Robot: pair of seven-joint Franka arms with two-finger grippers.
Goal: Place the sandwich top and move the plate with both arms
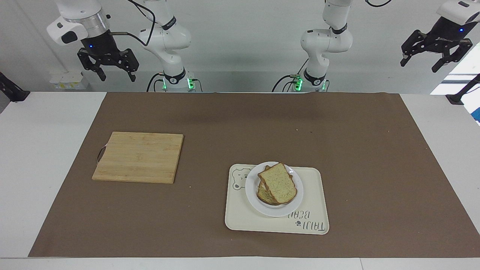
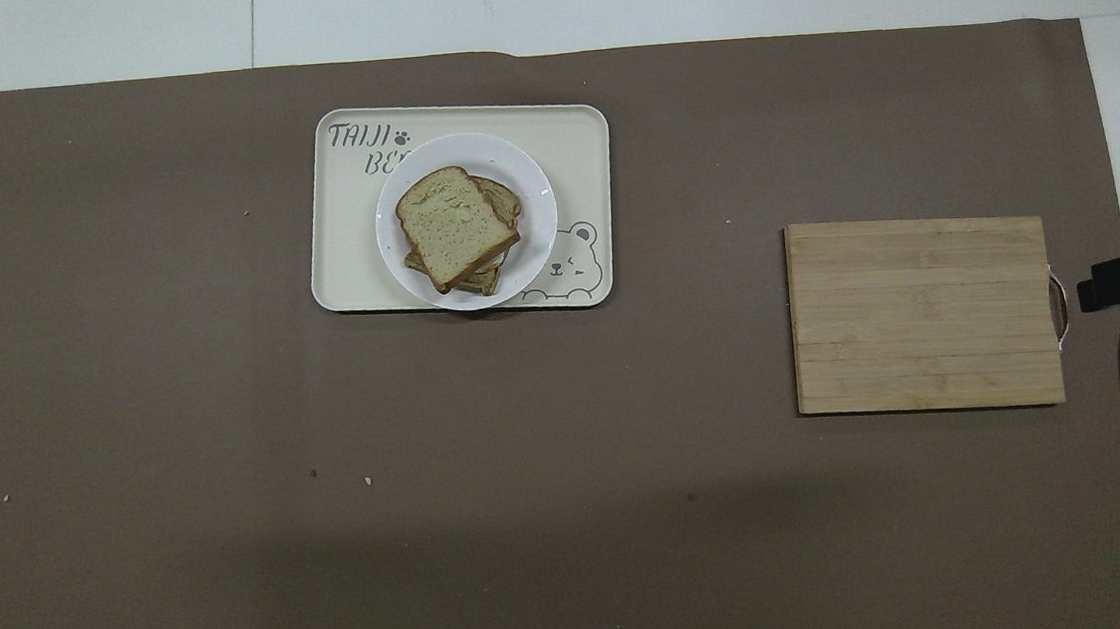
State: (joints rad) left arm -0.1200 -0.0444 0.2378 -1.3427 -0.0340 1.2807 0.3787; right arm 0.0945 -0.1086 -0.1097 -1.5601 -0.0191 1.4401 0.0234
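Note:
The sandwich top, a tan slice with a brown crust, lies on other bread slices stacked on the white plate. What lies between the slices is hidden. My left gripper hangs open and empty, high over the left arm's end of the table, well away from the plate. My right gripper also hangs open and empty, high over the right arm's end; that arm waits.
The plate sits on a cream bear-print tray. Toward the right arm's end, a wooden cutting board lies on the brown mat, a little nearer to the robots than the tray.

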